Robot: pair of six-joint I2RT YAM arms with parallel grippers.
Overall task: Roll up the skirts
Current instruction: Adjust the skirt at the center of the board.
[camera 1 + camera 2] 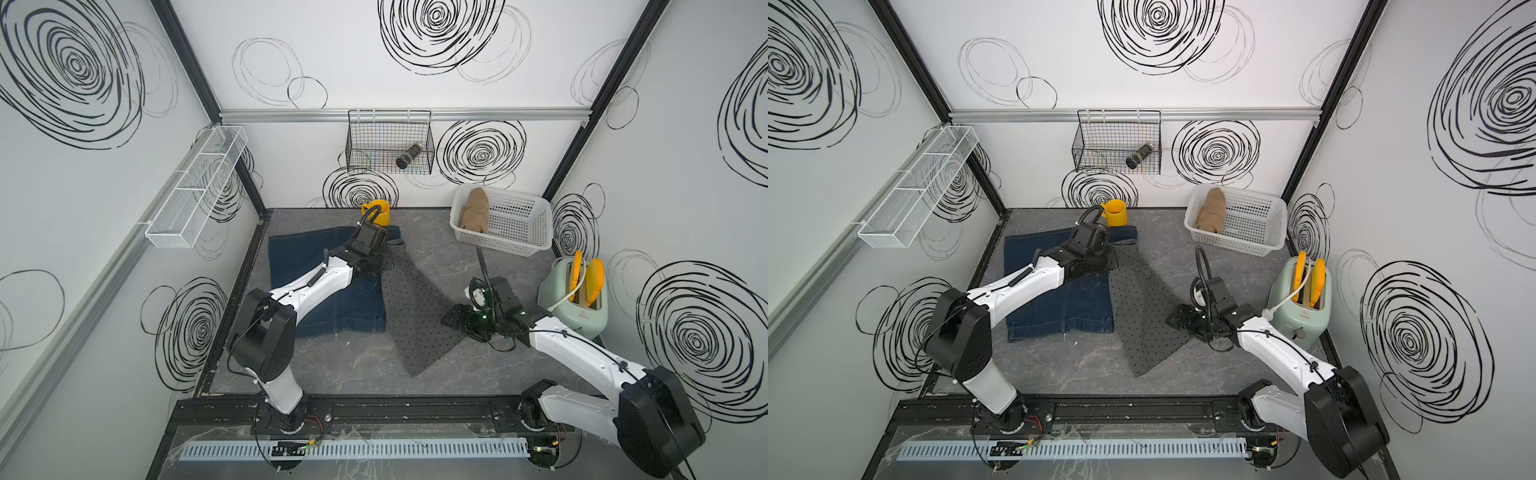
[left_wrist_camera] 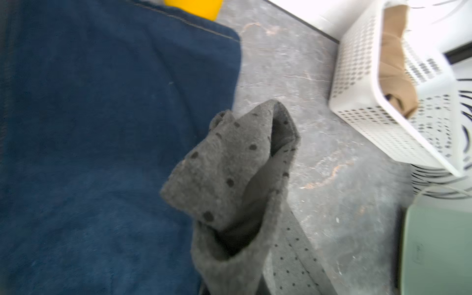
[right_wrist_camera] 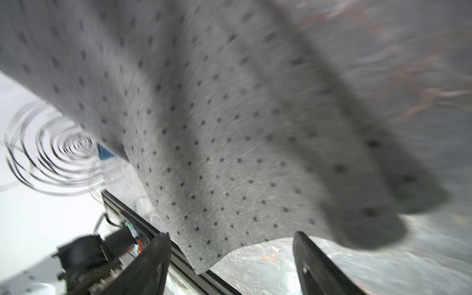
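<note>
Grey dotted skirt (image 1: 415, 316) is spread on the table (image 1: 332, 374) beside the denim skirt (image 1: 303, 257). Its narrow end is pinched by the closed left gripper (image 1: 376, 264). The right gripper (image 3: 231, 233) is held at the wide hem, jaws apart. Tan skirt (image 1: 473, 210) lies bundled in the white basket (image 1: 519, 245).

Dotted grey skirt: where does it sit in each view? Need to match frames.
Both top views: dotted skirt lies diagonally mid-table, its far end overlapping the denim skirt.
Left wrist: centre down to the lower edge, one end lifted.
Right wrist: fills most of the frame.
Shared landmark: the denim skirt in the top and left wrist views. The right wrist view shows only a blue sliver, perhaps the same skirt.
</note>
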